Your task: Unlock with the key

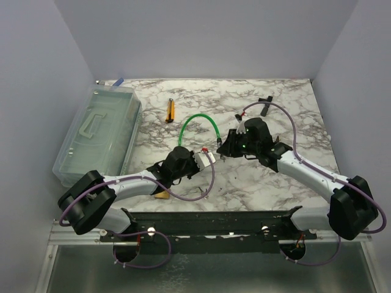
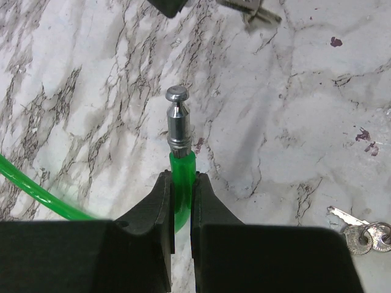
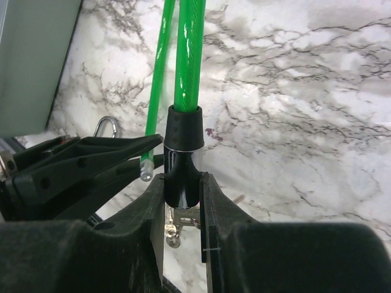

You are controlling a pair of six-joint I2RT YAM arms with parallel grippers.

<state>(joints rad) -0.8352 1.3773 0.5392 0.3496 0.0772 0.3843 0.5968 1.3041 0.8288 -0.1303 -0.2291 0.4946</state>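
Note:
A green cable loops over the marble table. My left gripper is shut on the cable just behind its silvery pin end, which sticks out free. My right gripper is shut on the lock barrel, black and chrome, at the cable's other end. A small silvery key hangs under the barrel with a ring on it; whether it sits in the keyhole I cannot tell. The pin end lies just left of the barrel, apart from it. Another bunch of small keys lies on the table.
A clear plastic box stands at the left. A yellow and black knife lies behind the cable loop, a black part at the back right. A yellow padlock lies by the left arm. Grey walls close the table in.

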